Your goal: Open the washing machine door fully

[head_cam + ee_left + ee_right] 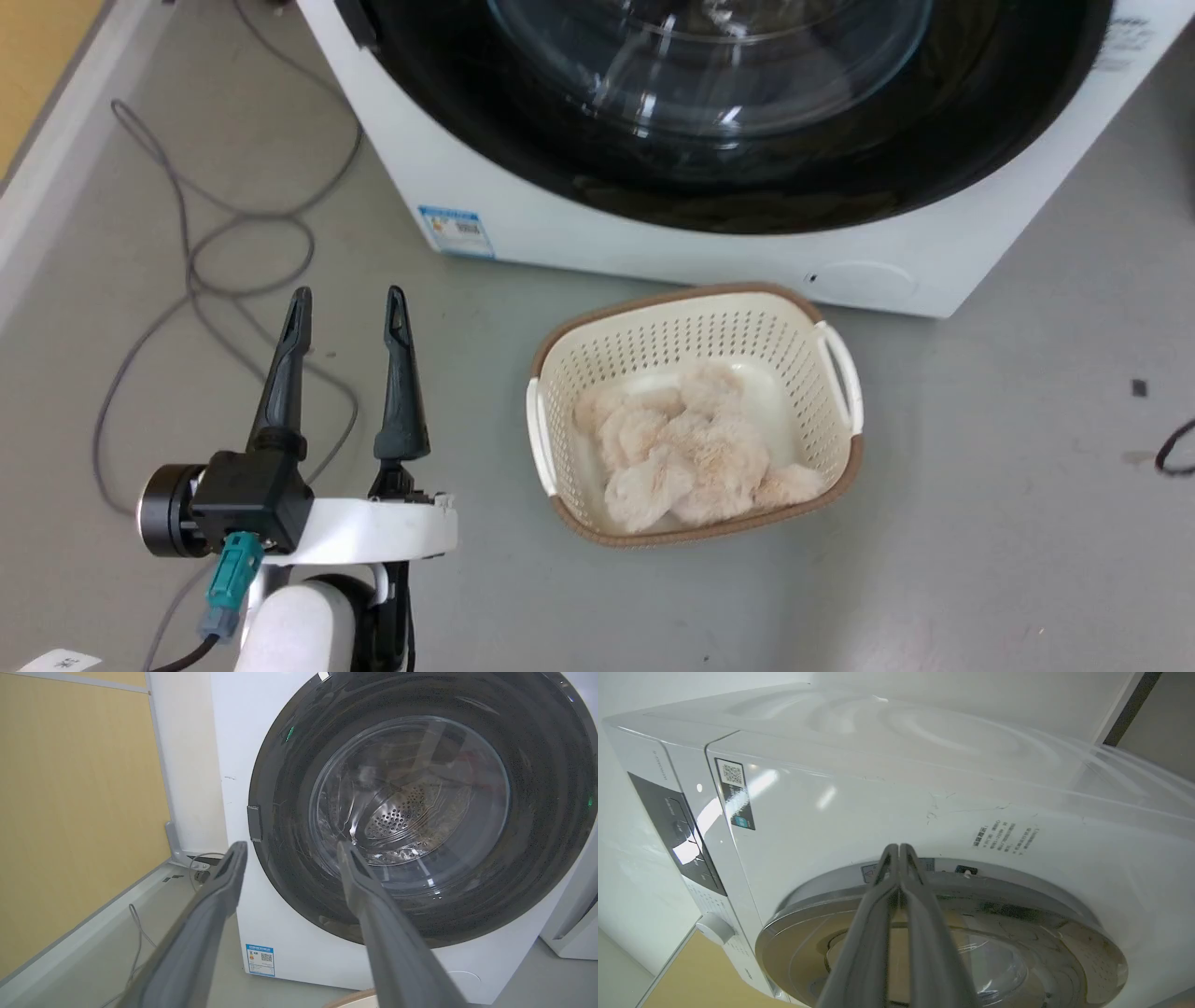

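Door: sitting seemingly shut on the machine front.
Left tool: hanging spread, low before the machine.
Right tool: pressed together, pointing at the machine's door rim.
Risk: the tips may be slipping off the glossy rim.

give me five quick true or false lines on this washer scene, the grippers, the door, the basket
1. The left gripper has its two dark fingers spread apart. True.
2. The cream perforated plastic basket is empty. False: a fluffy beige pile lies in it.
3. The right gripper has its fingers pressed together. True.
4. The large round glossy black washing machine door is swung wide open. False: it lies across the opening, and the steel drum shows through its glass.
5. The basket stands on top of the machine. False: it stands on the grey floor in front of the white washing machine.
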